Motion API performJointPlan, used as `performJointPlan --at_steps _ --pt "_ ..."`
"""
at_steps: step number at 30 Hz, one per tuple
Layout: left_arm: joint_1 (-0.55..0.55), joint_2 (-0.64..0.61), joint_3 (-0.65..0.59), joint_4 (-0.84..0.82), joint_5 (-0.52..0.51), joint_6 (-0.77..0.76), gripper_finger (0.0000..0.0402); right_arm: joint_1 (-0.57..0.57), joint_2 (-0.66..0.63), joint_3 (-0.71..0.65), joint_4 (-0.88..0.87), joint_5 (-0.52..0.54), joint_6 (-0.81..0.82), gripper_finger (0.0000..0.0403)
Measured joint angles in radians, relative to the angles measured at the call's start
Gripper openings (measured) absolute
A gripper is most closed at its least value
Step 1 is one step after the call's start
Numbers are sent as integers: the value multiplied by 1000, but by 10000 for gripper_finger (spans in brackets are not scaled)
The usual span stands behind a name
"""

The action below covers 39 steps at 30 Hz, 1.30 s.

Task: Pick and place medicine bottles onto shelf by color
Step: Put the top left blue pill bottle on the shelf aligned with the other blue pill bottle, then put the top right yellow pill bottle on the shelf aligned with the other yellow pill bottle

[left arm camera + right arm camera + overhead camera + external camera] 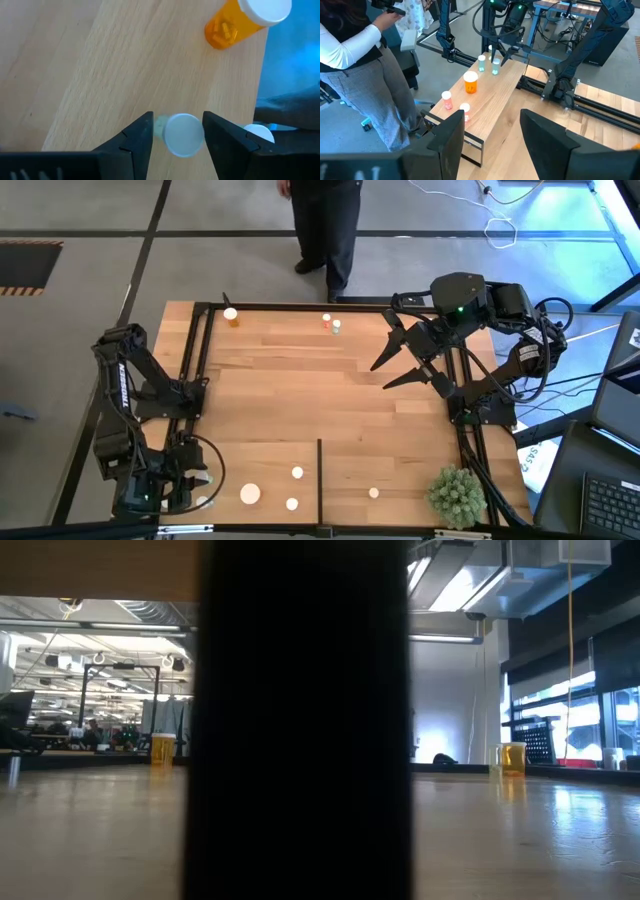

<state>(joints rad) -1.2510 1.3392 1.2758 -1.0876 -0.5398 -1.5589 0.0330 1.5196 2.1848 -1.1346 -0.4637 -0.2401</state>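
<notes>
My left gripper (177,137) is open at the table's near left corner (195,485). Its fingers stand on either side of a greenish medicine bottle with a white cap (182,134), which stands upright on the pale shelf (125,65). A wide orange bottle (240,22) stands farther along the shelf, and a second white cap (259,132) shows behind one finger. More bottles stand on the shelf (297,472) (374,493), left of the dark bar at its end, and one stands on the table to the right of it. My right gripper (385,370) waits open and raised at the far right, with nothing between its fingers. My left gripper has its fingers close on both sides of the greenish bottle's white cap (172,135), coming slanting down from above. A gap shows beside one finger; whether the other finger (220,137) touches the cap I cannot tell. The bottle stands on the shelf on its base.
An orange bottle (232,316) and two small bottles (330,324) stand near the table's far edge. A spiky green plant ball (455,495) sits at the near right corner. A person (325,230) stands beyond the far edge. A dark upright (305,720) blocks the low view's middle.
</notes>
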Motion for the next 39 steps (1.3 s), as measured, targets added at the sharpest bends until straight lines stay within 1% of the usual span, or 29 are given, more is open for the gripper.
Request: performJointPlan --at_steps 9,17,25,28,34,39 --pt "0 -1 0 7 -24 2 165 0 0 0 0 0 0 197" --pt "0 -2 0 6 -26 2 165 0 0 0 0 0 0 197" --pt "0 -40 1 8 -34 2 165 0 0 0 0 0 0 197" --pt "0 -51 1 10 -37 30 165 0 0 0 0 0 0 197" --pt "0 -86 1 12 -87 78 165 0 0 0 0 0 0 197" --pt "1 -145 1 27 -191 147 165 0 0 0 0 0 0 197"
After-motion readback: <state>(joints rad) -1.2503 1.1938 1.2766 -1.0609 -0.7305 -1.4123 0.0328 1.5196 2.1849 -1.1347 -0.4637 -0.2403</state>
